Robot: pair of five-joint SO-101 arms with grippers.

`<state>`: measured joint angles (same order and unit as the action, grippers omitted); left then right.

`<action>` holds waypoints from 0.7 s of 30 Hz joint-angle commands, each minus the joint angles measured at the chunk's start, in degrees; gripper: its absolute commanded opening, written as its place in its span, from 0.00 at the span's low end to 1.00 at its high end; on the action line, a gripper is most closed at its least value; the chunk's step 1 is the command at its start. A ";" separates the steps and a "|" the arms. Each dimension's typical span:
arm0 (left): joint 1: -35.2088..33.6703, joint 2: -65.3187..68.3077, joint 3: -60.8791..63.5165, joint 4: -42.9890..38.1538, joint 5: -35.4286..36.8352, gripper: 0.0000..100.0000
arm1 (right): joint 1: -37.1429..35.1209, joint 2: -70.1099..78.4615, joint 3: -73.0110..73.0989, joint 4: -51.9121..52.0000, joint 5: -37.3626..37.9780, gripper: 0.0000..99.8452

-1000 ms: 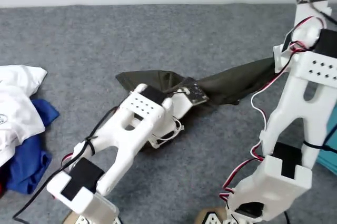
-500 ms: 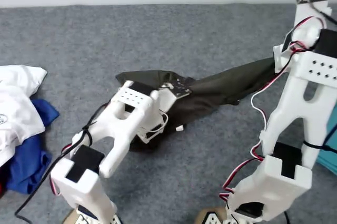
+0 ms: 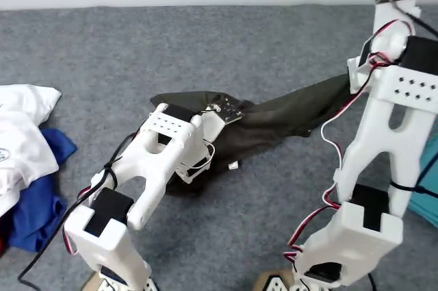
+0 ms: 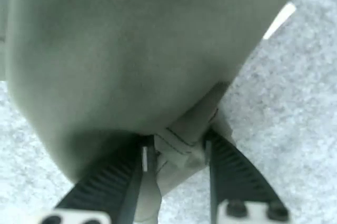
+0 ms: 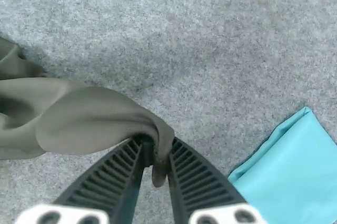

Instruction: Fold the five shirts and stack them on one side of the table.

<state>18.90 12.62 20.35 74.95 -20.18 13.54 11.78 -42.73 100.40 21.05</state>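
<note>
Grey, carpet-like covering is seen over the table [image 3: 205,44]; across its middle the dark olive shirt [image 3: 287,116] stretches between both arms, presumably so it can be spread flat for folding; the left gripper [image 4: 176,145] is part open at a stitched edge of it; the right gripper [image 5: 155,155] is pinched tight on a bunched corner near the flat teal cloth [image 5: 284,166]; a white shirt [image 3: 20,140] and a blue shirt [image 3: 37,222] are heaped at the opposite edge, judged not yet folded.

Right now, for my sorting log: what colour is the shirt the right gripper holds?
The shirt is plain dark olive green, clearest in the right wrist view.
</note>
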 commanded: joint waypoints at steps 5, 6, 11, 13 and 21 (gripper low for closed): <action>-0.09 -0.62 -1.45 -1.23 -0.18 0.12 | -0.75 -1.45 -2.46 1.71 0.44 0.01; -0.09 -0.44 -1.45 -1.32 -0.18 0.11 | -0.75 -1.54 -2.46 1.71 0.44 0.01; -0.09 -0.35 -1.45 -2.46 -0.18 0.06 | -0.57 -1.71 -2.46 1.80 0.44 0.01; -0.35 -0.35 -1.45 -3.43 -0.18 0.04 | -0.48 -1.80 -2.46 1.98 0.44 0.01; -0.18 -0.88 -6.64 3.43 -0.09 0.03 | -0.48 -1.80 -2.46 2.15 0.53 0.01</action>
<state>18.90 12.62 18.07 74.95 -20.18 13.36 11.78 -42.73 100.40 21.05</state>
